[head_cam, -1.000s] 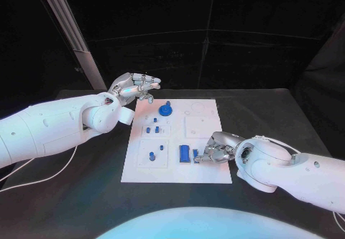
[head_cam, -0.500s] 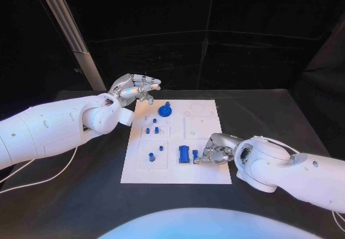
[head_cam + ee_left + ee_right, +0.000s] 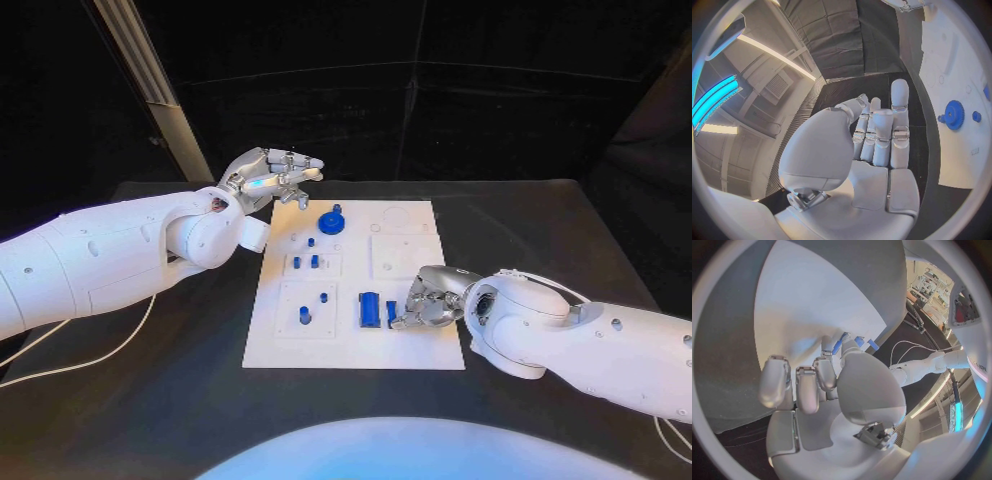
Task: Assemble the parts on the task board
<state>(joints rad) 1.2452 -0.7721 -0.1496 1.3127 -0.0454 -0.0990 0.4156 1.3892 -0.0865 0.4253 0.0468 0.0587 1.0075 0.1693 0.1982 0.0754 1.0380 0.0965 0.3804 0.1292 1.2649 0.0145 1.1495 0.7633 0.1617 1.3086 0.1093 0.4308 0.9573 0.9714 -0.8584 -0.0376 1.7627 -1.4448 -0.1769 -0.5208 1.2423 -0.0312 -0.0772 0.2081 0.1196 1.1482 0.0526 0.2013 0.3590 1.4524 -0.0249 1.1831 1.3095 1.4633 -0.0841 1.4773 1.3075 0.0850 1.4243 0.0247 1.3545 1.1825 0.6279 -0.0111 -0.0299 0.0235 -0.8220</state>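
The white task board (image 3: 407,255) lies in the middle of the black table. A blue gear (image 3: 332,222) (image 3: 953,114) stands near its far edge, with several small blue pegs (image 3: 306,261) on its left half. A blue block (image 3: 369,308) stands at the near middle, and a thin blue part (image 3: 391,311) (image 3: 838,346) is just to its right. My right hand (image 3: 428,300) (image 3: 826,390) is held over the board's near right, its thumb and fingertips closed around that thin part. My left hand (image 3: 274,174) (image 3: 870,145) hangs raised beyond the board's far left corner, fingers curled in, nothing seen in it.
A slanted metal post (image 3: 152,95) stands behind the table at the back left. A white cable (image 3: 87,350) trails over the table under my left arm, and another (image 3: 570,288) runs along my right arm. Black curtains close off the back.
My right hand has stayed by the thin blue part and its arm has turned a little. The left hand has stayed where it was.
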